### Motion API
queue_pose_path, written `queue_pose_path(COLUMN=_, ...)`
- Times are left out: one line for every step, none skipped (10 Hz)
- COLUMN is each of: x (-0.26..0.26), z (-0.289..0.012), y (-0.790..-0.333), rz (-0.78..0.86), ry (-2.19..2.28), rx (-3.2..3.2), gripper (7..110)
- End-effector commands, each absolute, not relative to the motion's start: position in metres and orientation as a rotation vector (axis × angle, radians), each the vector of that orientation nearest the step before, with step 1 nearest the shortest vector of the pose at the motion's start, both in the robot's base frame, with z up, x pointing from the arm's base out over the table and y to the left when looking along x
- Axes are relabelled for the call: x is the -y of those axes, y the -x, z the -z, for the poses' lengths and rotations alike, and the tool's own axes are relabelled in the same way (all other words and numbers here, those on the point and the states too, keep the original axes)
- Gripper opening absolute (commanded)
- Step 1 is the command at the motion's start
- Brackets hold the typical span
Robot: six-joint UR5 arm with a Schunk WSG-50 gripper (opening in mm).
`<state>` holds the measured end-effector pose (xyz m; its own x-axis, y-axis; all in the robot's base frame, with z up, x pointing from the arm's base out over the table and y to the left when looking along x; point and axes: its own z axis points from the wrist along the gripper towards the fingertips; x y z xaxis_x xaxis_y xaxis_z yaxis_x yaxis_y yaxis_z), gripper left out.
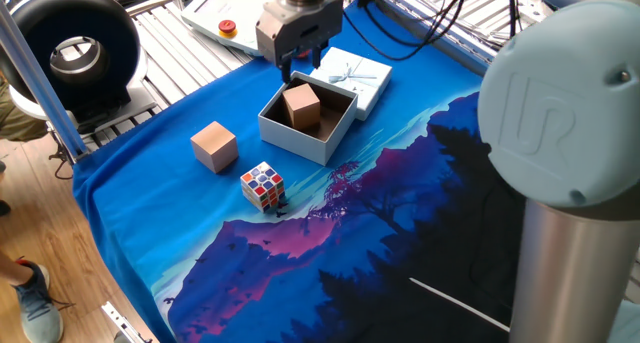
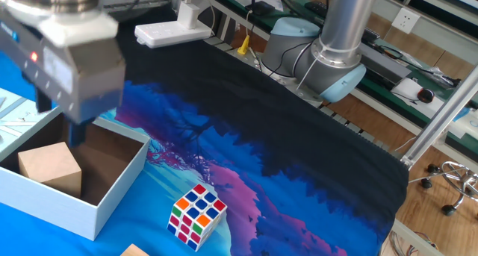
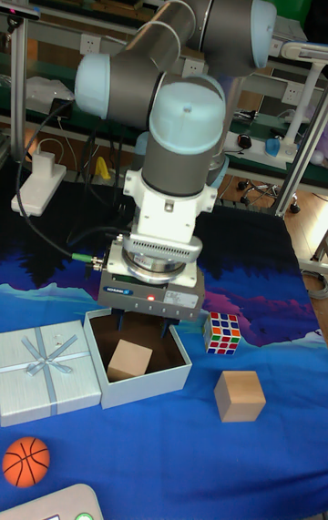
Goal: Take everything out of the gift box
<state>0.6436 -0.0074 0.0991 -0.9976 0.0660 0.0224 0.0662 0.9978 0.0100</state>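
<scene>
The gripper hangs just above the far part of the gift box, fingers apart and holding nothing; the wooden cube sits inside, flat on the floor of the box. I judge the step is reaching for it; turning the fingers to match its faces and descending clear of the walls would serve best. Counted: 1 cube inside; 1 puzzle cube already on the cloth, near-left of the box; 1 paler cube; 1 lid.
</scene>
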Motion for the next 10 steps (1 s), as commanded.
queue_pose_path(x=0.009, z=-0.08, y=-0.65, rz=0.019, ry=0.219, rx=3.121, gripper=66)
queue_pose_path(x=0.004, z=-0.077, y=-0.651, rz=0.042, ry=0.232, rx=3.129, gripper=66)
queue_pose_path(x=-0.004, z=-0.075, y=-0.646, rz=0.066, ry=0.237, rx=3.128, gripper=66)
queue_pose_path(x=-0.002, z=-0.069, y=-0.645, rz=0.055, ry=0.25, rx=3.136, gripper=66)
queue_pose_path(x=0.002, z=-0.062, y=-0.646, rz=0.049, ry=0.253, rx=3.143, gripper=66)
queue_pose_path(x=0.001, z=-0.059, y=-0.644, rz=0.047, ry=0.265, rx=3.143, gripper=66)
queue_pose_path(x=-0.002, z=-0.055, y=-0.639, rz=0.048, ry=0.282, rx=3.146, gripper=66)
queue_pose_path(x=-0.005, z=-0.053, y=-0.635, rz=0.059, ry=0.29, rx=3.153, gripper=66)
queue_pose_path(x=-0.003, z=-0.053, y=-0.632, rz=0.057, ry=0.269, rx=3.16, gripper=66)
queue_pose_path(x=0.002, z=-0.052, y=-0.631, rz=0.055, ry=0.236, rx=3.172, gripper=66)
